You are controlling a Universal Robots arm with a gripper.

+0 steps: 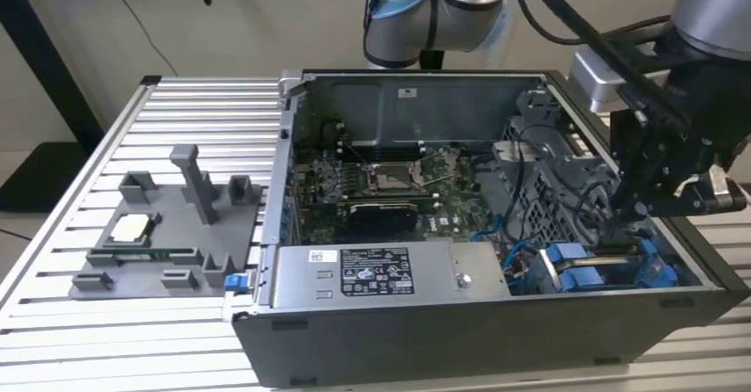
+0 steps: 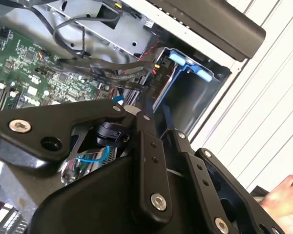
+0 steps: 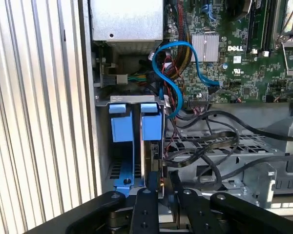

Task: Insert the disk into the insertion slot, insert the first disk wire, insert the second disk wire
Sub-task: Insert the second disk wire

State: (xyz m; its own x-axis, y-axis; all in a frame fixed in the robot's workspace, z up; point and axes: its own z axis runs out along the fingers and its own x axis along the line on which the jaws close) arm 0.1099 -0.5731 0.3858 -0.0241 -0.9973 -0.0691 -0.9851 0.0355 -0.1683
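The disk, in its bright blue carrier, stands on edge in the insertion slot, a grey metal bay with a perforated wall at the case's front corner. A second blue carrier sits beside it. My gripper hangs directly over the bay, its black fingers slightly apart. In the exterior view the gripper is just above the blue carriers at the exterior view's right. A blue wire and black wires lie loose beside the bay.
The grey power-supply box sits along the case front and the motherboard lies behind it. A grey fixture plate rests on the slatted table at the exterior view's left. A person's hand is outside the case.
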